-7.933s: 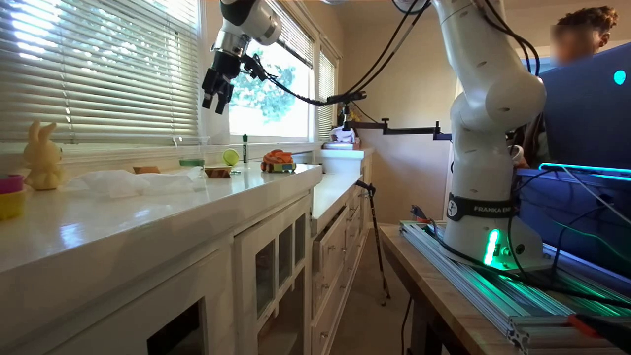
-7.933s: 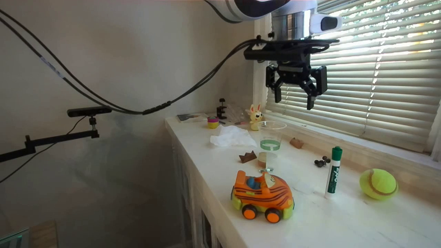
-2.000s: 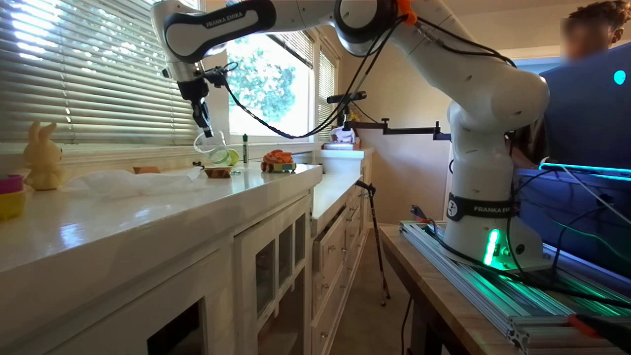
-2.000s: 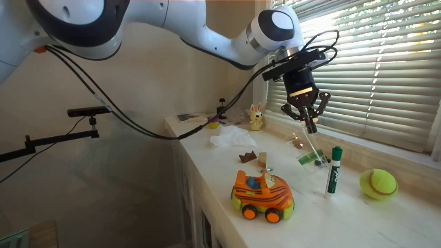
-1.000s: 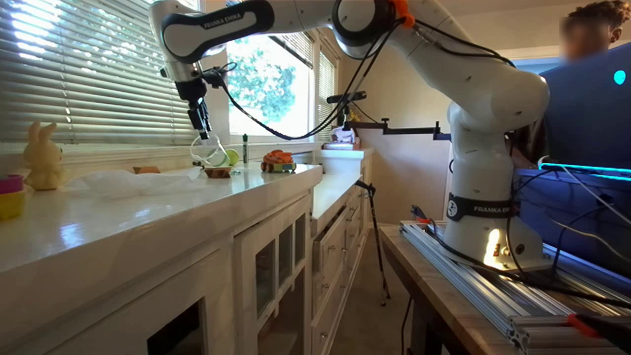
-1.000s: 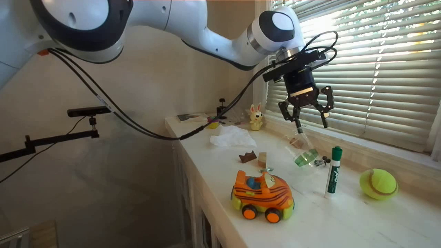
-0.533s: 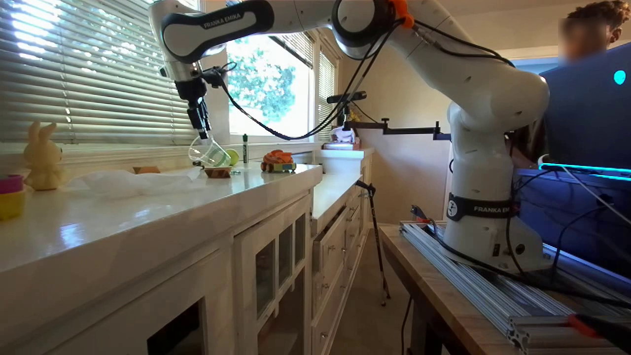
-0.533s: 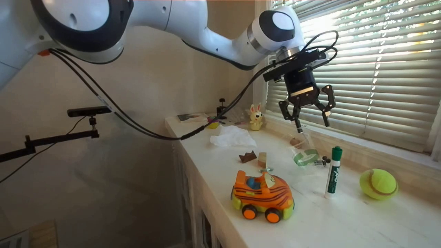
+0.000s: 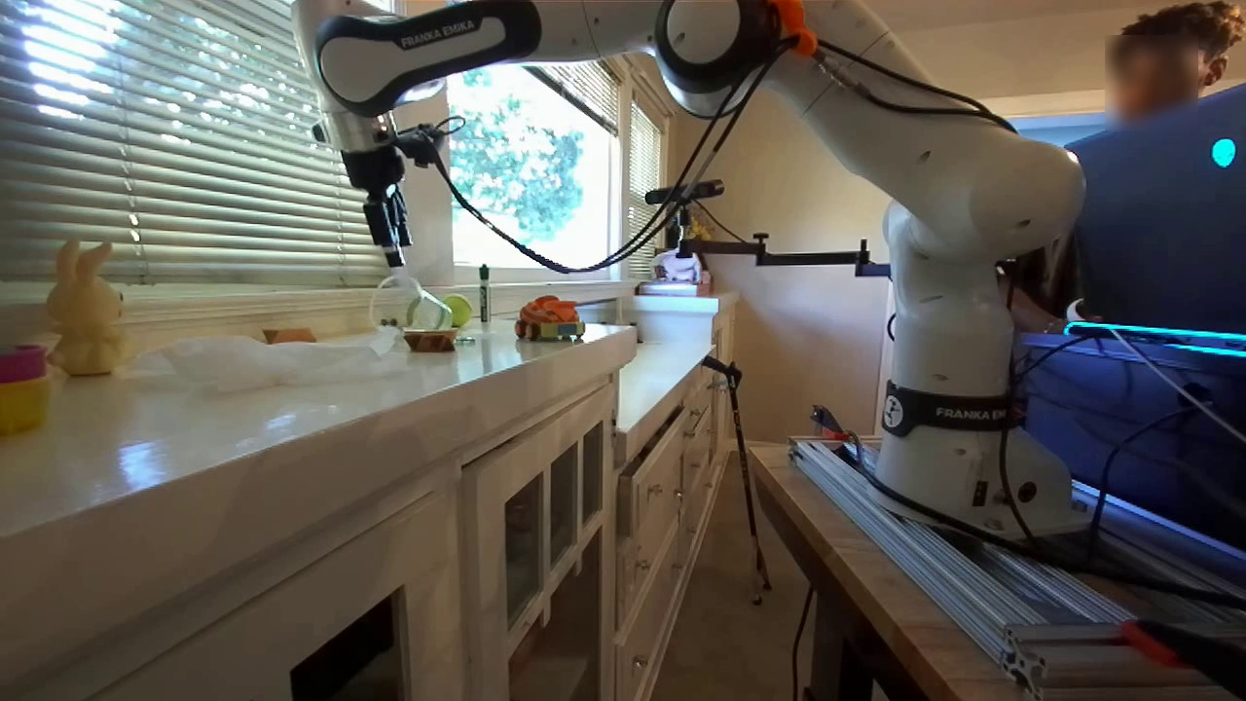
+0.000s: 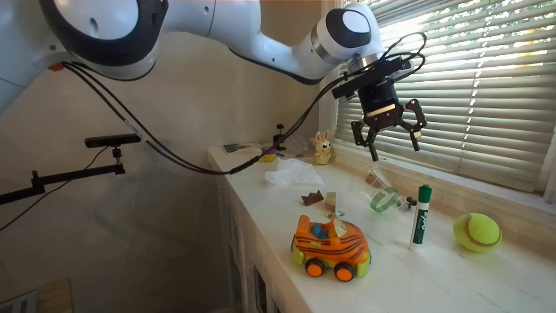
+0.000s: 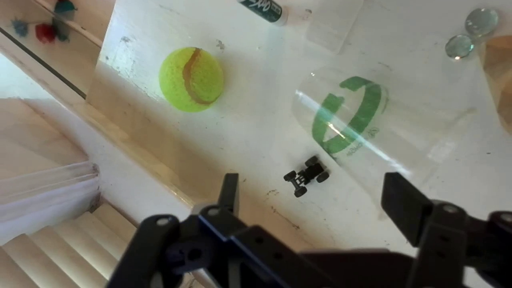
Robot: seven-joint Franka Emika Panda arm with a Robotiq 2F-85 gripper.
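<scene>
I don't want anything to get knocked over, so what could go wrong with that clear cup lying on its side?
The cup lies on its side and isn't gripped, so it could roll into the black car beside it. The marker stands on end nearby, so a bump might tip it over. The gripper hangs open close above the cup; if it dips or swings, it might shove the cup away.
</scene>
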